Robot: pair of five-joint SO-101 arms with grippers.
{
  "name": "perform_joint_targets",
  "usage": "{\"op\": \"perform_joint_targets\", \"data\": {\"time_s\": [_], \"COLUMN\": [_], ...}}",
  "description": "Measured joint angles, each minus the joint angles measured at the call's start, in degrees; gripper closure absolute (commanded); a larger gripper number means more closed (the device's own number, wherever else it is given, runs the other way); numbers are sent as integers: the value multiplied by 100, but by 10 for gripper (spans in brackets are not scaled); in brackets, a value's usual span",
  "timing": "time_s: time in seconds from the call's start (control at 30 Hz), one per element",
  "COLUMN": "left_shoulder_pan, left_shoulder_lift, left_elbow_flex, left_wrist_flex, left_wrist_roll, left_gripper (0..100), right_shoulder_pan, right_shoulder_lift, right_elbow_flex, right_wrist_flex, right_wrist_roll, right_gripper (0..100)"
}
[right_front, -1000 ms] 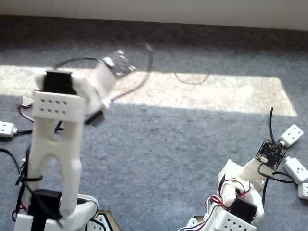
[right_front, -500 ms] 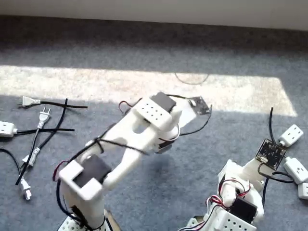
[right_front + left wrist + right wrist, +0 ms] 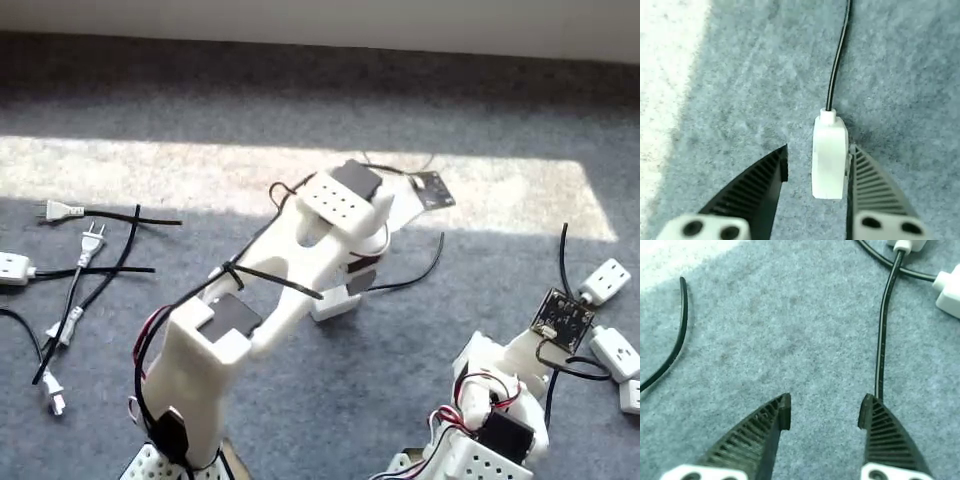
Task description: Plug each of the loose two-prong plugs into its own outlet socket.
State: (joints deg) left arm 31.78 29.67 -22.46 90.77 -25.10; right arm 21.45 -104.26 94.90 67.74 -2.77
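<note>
The left gripper hangs low over the grey carpet with its jaws spread. A white connector on a black cord lies between them, against 1 finger and clear of the other, so it is not pinched. Whether it is a plug or a socket end cannot be told. From above, the left arm stretches out over the middle of the carpet. The loose two-prong plugs lie tangled in their black leads well apart from it, on that arm's outer side, near a white socket at the edge. The right gripper is spread too and holds nothing — a black cable runs up to 1 of its fingertips. 3 white sockets cluster just beside the right arm.
</note>
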Motion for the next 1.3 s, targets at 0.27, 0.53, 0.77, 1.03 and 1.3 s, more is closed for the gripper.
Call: {"op": "perform_joint_targets", "data": {"time_s": [0.27, 0.53, 0.77, 1.03, 1.3], "left_shoulder_pan": [-1055, -2242, -1802, 308, 730], "left_shoulder_lift": [686, 774, 246, -2040, -3138], "left_elbow_flex": [211, -774, -1952, 1108, 3481], "left_wrist_flex": [18, -334, 1055, 1055, -185], "left_wrist_roll": [-1196, -1345, -923, -967, -809], "left_gripper": [797, 797, 793, 796, 796], "right_shoulder_pan": [0, 0, 0, 0, 0], "right_shoulder_lift": [0, 0, 0, 0, 0], "right_elbow_flex": [0, 0, 0, 0, 0], "right_wrist_flex": [0, 0, 0, 0, 0], "right_wrist_roll": [0, 0, 0, 0, 0], "right_gripper": [773, 773, 773, 773, 773]}}
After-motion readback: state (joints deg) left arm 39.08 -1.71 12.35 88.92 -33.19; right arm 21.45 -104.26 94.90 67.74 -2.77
